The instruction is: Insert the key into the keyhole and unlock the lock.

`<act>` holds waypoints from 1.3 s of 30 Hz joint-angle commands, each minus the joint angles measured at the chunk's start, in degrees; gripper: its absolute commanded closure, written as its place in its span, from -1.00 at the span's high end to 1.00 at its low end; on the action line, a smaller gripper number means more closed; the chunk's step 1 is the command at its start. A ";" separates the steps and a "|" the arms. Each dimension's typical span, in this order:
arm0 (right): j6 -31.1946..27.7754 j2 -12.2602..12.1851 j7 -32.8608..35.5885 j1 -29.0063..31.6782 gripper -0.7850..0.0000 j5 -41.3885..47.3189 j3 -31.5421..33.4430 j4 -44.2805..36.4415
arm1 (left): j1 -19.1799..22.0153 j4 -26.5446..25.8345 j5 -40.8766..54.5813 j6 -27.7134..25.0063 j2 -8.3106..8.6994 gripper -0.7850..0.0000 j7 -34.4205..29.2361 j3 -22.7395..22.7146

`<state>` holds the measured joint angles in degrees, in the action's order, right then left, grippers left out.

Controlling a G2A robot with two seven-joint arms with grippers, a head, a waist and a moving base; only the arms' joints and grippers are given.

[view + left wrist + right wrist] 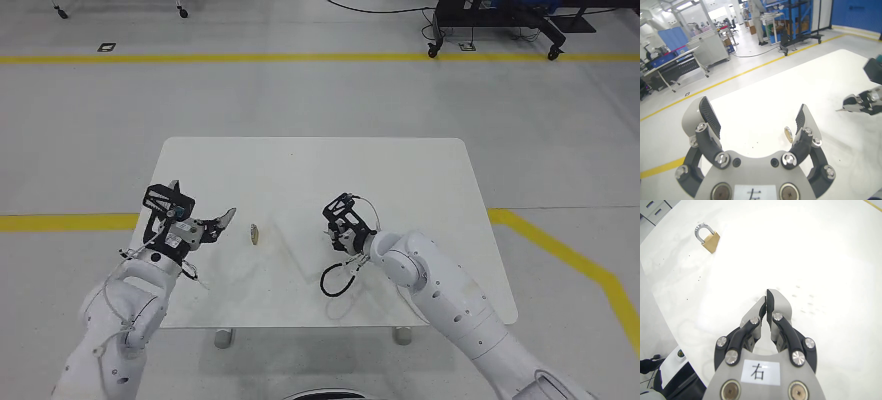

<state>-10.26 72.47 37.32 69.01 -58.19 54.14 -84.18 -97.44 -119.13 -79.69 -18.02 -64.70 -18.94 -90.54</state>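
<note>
A brass padlock (255, 234) with a silver shackle stands on its narrow side on the white table (400, 170), left of centre. My left gripper (218, 228) is open just to the padlock's left. In the left wrist view the padlock (788, 134) shows between the open fingers, close to the right one, but not held. My right gripper (333, 237) is to the padlock's right, shut on the key; a thin key tip (839, 109) pokes out of it. In the right wrist view the shut right gripper (766, 294) hides the key, and the padlock (709, 240) stands well ahead.
A black cable (335, 280) loops from the right arm's wrist, above the table, near the front edge. The back half of the table is bare white surface. Beyond the table is open floor with yellow lines.
</note>
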 commanded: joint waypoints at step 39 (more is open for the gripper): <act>-11.03 -1.83 -7.74 5.72 -1.00 11.00 9.51 -0.77 | 37.10 38.73 -20.68 15.72 -9.82 1.00 -21.14 43.78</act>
<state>-20.51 70.79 29.88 74.25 -48.06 62.96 -84.71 -60.60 -80.80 -100.30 -2.47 -74.31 -39.99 -46.94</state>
